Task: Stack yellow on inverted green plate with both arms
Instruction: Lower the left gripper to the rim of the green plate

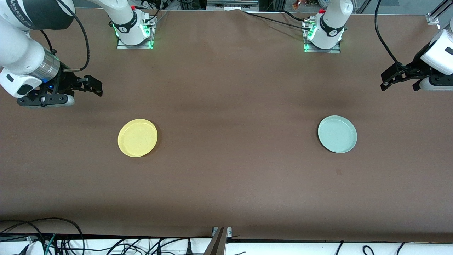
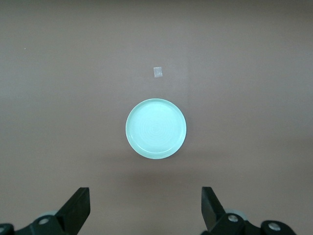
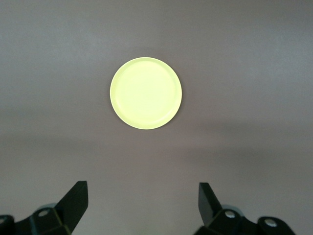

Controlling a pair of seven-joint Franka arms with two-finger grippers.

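- Both claws read wide open to me and hold nothing: the right gripper (image 1: 92, 86) hangs in the air over bare table at the right arm's end, and the left gripper (image 1: 389, 80) hangs over bare table at the left arm's end.
- From the right wrist view I see its two black fingers (image 3: 73, 200) spread well apart, with the yellow plate (image 3: 145, 93) between them, lower down on the table.
- From the left wrist view I see the same spread of two fingers (image 2: 78, 208), with the green plate (image 2: 156, 128) between them on the table.
- I count two plates in all: one yellow plate (image 1: 137, 137) and one green plate (image 1: 337, 134).
- Each plate lies flat on the brown table (image 1: 226, 170), rim up, hollow side showing; the green one is not inverted.
- They are well apart, yellow toward the right arm's end, green toward the left arm's end, about equally near the front camera.
- I count one small pale scrap (image 2: 157, 72) on the table near the green plate, not touching it.
- Two arms, two grippers, neither touching a plate.
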